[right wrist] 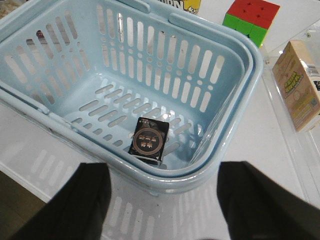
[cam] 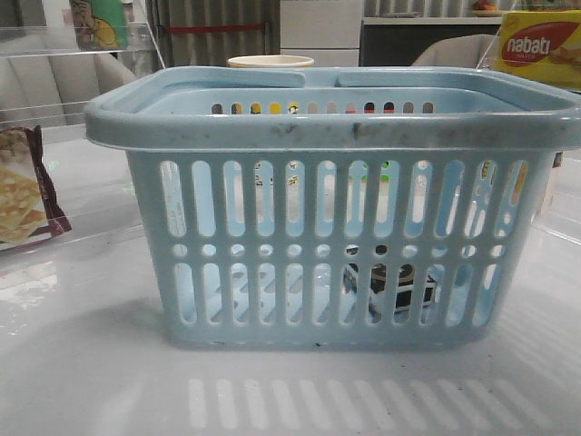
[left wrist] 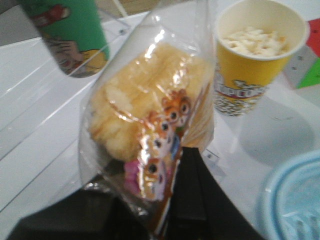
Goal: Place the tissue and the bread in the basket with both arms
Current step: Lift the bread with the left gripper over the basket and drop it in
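Note:
The light blue basket (cam: 336, 136) fills the middle of the front view. The tissue (right wrist: 149, 139), a small black pack, lies on the basket floor near one corner; it shows through the slots in the front view (cam: 399, 286). My left gripper (left wrist: 165, 220) is shut on the bread (left wrist: 145, 110), golden-brown in a clear crinkly packet, held up in the air with the basket rim (left wrist: 295, 195) off to one side. My right gripper (right wrist: 160, 200) is open and empty, above the table just outside the basket's rim (right wrist: 165, 180). Neither gripper shows in the front view.
A yellow popcorn cup (left wrist: 255, 55) and a green can (left wrist: 70, 35) stand beyond the bread. A cracker packet (cam: 23, 195) lies at the left. A yellow wafer box (cam: 540, 50) is at the back right. A colour cube (right wrist: 252, 17) and a tan carton (right wrist: 300, 82) lie near the basket.

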Available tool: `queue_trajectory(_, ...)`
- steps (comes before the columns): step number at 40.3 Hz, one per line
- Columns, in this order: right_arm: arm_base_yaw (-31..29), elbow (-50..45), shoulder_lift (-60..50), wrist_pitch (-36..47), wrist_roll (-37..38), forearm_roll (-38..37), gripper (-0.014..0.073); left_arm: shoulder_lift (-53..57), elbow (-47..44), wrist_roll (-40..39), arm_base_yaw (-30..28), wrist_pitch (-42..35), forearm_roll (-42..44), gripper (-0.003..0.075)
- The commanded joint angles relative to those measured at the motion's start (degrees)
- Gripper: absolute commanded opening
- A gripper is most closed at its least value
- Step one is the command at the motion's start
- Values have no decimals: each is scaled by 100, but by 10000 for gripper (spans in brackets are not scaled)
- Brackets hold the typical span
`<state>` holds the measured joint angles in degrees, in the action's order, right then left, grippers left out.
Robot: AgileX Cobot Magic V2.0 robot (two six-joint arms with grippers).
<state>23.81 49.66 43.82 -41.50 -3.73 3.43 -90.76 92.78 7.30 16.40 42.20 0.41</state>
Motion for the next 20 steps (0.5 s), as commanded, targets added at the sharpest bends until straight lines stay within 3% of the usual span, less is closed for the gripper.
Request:
queue_trajectory(1,0,141,-38,395,-39,-34,559,342,183,112,539,-105,-41,91)
queue_trajectory(15,0,141,-38,395,-39,-34,559,-94,-179,200,2246,-63,-41,103)
queue_trajectory(18,0,141,-38,395,-39,-34,559,-278,-195,200,2396,-73,-41,189)
queue_trajectory(20,0,141,-38,395,-39,-34,559,-344,-195,200,2436,-123,-41,287)
